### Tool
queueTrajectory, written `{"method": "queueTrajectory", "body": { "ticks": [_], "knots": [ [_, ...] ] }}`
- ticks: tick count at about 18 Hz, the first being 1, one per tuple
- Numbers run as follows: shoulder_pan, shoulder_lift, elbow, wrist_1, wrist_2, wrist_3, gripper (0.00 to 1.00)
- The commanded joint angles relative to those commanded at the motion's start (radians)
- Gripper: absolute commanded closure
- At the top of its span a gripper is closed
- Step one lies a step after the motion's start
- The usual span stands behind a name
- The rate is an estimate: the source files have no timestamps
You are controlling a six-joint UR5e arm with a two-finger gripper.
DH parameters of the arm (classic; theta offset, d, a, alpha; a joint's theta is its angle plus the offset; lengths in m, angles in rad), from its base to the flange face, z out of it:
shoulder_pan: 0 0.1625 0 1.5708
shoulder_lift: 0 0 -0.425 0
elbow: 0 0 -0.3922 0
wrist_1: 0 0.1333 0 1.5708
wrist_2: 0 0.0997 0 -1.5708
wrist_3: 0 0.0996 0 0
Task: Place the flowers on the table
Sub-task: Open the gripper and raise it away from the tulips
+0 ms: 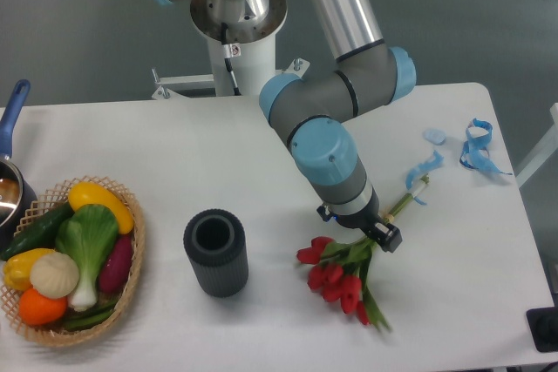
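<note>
Nearly Down: Tulips at the Tabletop

You had the gripper [377, 234] low over the table [261, 154], apparently opening on the flowers [336, 272] near their stems; blooms looked grounded, so lifting away came next

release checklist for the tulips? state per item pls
1. Flowers down on the table: ok by the look of it, blooms lie low on the white top; contact itself cannot tell.
2. Gripper grip on the stems: being released, gripper opening.
3. Landing spot free: ok, the dark ribbed cylinder stands apart to the left.
4. Blue ribbon clear of the bunch: no, one piece lies at the stem ends, another near the right edge.
5. Basket out of the retreat path: ok, far left.
</note>
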Motion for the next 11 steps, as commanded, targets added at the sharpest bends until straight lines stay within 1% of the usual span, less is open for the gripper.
{"method": "queueTrajectory", "body": {
  "ticks": [2,3,5,6,7,8,9,10,11],
  "knots": [
    [0.009,0.048,0.005,-0.002,-0.015,0.002,0.0],
    [0.027,0.074,0.02,-0.015,-0.041,0.003,0.0],
    [0.066,0.112,0.028,-0.026,-0.104,0.012,0.0],
    [0.086,0.13,0.037,-0.041,-0.133,0.014,0.0],
    [0.106,0.143,0.047,-0.078,-0.159,0.017,0.0],
    [0.132,0.155,0.06,-0.137,-0.185,0.04,0.0],
    [0.158,0.175,0.074,-0.206,-0.214,0.101,0.0],
    [0.184,0.189,0.084,-0.26,-0.241,0.176,0.0],
    [0.218,0.209,0.089,-0.302,-0.271,0.258,0.0]
  ]
}}
